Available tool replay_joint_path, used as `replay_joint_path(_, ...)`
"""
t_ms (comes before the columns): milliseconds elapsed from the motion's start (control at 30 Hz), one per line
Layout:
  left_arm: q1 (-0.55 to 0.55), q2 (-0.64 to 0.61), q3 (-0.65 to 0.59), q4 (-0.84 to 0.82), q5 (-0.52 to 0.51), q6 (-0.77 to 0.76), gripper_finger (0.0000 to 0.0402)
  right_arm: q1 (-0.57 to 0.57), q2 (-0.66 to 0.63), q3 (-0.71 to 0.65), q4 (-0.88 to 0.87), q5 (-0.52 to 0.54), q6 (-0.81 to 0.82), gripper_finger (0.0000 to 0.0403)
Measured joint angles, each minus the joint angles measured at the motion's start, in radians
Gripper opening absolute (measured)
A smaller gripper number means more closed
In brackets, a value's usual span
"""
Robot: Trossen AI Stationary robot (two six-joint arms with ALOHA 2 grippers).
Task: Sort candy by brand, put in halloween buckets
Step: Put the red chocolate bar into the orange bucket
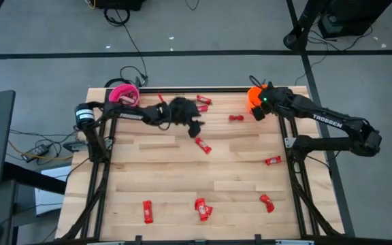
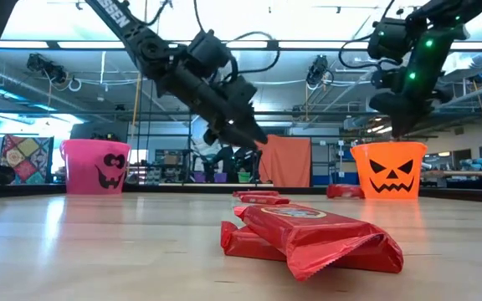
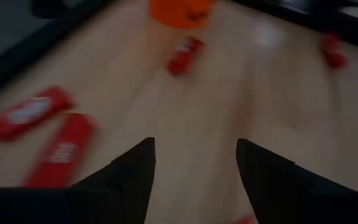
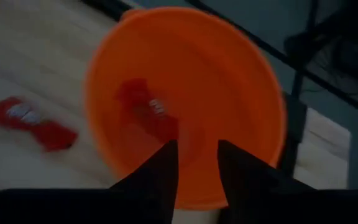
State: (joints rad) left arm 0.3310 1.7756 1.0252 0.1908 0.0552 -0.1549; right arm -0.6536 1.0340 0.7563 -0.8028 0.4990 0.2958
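Note:
Red-wrapped candy bars lie scattered flat on the wooden table (image 1: 182, 170); no brown ones show. The orange bucket (image 1: 251, 97) stands at the far right and the pink bucket (image 1: 123, 95) at the far left. My right gripper (image 4: 197, 163) hovers over the orange bucket (image 4: 185, 106), open and empty, and one red candy (image 4: 145, 112) lies inside the bucket. My left gripper (image 3: 194, 165) hangs open and empty above bare wood near the table's far middle, with two red bars (image 3: 48, 134) off to one side. In the high view, a red bar (image 1: 203, 145) lies just nearward of it.
More red bars lie near the front edge (image 1: 203, 207), at the right side (image 1: 272, 160) and along the far edge (image 1: 203, 100). A stacked pair (image 2: 308, 238) sits close to the low camera. Bare wood spans the table's middle and left. Cables and stands ring the table.

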Motion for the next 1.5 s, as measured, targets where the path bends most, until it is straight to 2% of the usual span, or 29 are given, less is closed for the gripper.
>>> replay_joint_path(67,0.043,0.000,0.000,-0.001,0.010,0.017,0.0227,0.000,0.000,0.000,0.006,0.009,0.027,0.0129)
replay_joint_path(133,0.080,0.000,0.000,-0.003,0.024,0.039,0.0227,0.017,0.000,0.000,0.048,-0.043,0.032,0.0132)
replay_joint_path(233,0.132,0.000,0.000,-0.015,0.093,0.087,0.0227,0.059,0.000,0.000,0.174,-0.125,-0.075,0.0132)
replay_joint_path(333,0.179,0.000,0.000,-0.007,0.226,0.103,0.0227,0.099,0.000,0.000,0.272,-0.127,-0.207,0.0131)
replay_joint_path(400,0.202,0.000,0.000,-0.005,0.244,0.103,0.0227,0.131,-0.001,0.000,0.283,-0.130,-0.228,0.0131)
replay_joint_path(533,0.241,0.002,0.000,-0.010,0.239,0.099,0.0227,0.234,-0.006,0.000,0.235,-0.141,-0.157,0.0131)
replay_joint_path(733,0.257,0.090,0.033,-0.030,0.229,0.123,0.0227,0.428,-0.015,0.000,0.123,-0.125,0.000,0.0131)
replay_joint_path(867,0.259,0.148,0.123,-0.161,0.231,0.233,0.0232,0.520,-0.015,0.000,0.140,-0.095,0.053,0.0131)
replay_joint_path(967,0.253,0.181,0.192,-0.282,0.230,0.286,0.0255,0.570,-0.015,0.000,0.155,-0.054,0.074,0.0131)
replay_joint_path(1033,0.249,0.196,0.228,-0.346,0.218,0.309,0.0278,0.592,-0.015,0.000,0.164,-0.028,0.079,0.0130)
replay_joint_path(1167,0.245,0.223,0.279,-0.373,0.151,0.341,0.0335,0.611,-0.015,0.000,0.187,-0.012,0.070,0.0130)
replay_joint_path(1267,0.245,0.255,0.318,-0.412,0.121,0.378,0.0361,0.612,-0.015,0.000,0.181,-0.013,0.070,0.0130)
replay_joint_path(1367,0.245,0.292,0.370,-0.450,0.107,0.414,0.0364,0.615,-0.015,0.000,0.172,-0.013,0.069,0.0130)
replay_joint_path(1500,0.245,0.338,0.433,-0.515,0.086,0.417,0.0347,0.615,-0.015,0.000,0.173,-0.012,0.054,0.0130)
